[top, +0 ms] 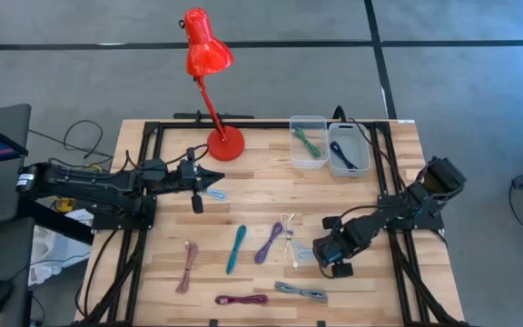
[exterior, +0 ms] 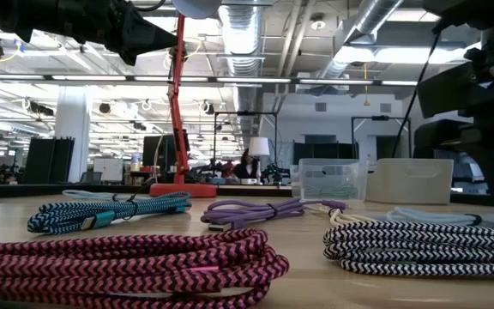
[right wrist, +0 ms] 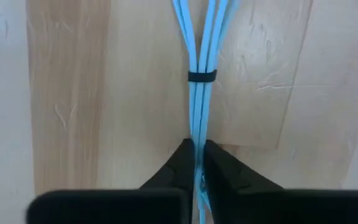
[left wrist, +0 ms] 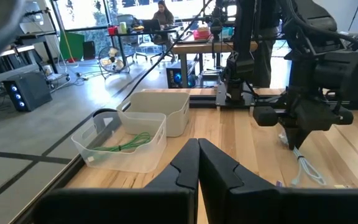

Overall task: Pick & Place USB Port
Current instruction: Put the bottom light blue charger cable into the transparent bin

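I see the right gripper down on the bench, near its front right part, jaws pinching the light blue cable that lies flat on the wood, bundled by a black tie. The left gripper hovers over the bench's left half, jaws pressed together, empty. Two bins sit at the back edge beside a red lamp.

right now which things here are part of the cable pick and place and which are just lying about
In the job:
right gripper, shut on the bundled light blue cable
two plastic bins, one clear, one white

Lying about:
red desk lamp
teal braided cable
left gripper, shut, waiting
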{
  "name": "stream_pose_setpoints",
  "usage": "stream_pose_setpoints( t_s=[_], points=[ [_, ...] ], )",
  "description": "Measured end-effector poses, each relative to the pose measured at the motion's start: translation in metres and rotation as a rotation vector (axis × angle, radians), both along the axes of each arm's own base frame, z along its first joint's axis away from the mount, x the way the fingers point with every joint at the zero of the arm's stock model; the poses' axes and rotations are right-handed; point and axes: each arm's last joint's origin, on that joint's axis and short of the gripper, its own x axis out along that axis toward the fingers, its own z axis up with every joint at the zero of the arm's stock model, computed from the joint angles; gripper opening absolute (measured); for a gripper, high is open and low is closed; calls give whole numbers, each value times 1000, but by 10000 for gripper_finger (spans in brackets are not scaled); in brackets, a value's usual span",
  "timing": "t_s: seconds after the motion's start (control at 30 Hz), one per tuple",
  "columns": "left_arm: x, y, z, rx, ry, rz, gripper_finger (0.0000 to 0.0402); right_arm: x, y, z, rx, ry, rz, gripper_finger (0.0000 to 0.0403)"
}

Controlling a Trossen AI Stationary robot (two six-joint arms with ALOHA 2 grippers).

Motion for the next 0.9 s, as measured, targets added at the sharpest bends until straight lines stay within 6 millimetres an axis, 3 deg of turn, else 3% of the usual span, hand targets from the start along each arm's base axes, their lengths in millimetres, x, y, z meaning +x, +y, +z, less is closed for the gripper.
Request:
stream_pose_setpoints(
  t_s=[0.2,0.37,0.63,0.9],
  points=[
    [-1,0,-10,-1,28,0,6,-3,0,6,14,-16,7,15],
    [-3,0,-16,-1,47,0,6,-9,-8,28,-40,-102,-12,8],
    [-3,0,-16,-1,42,0,6,-23,-34,67,-169,-250,-114,4],
    [-3,0,-15,-1,32,0,6,-29,-67,94,-265,-382,-254,1]
  ],
)
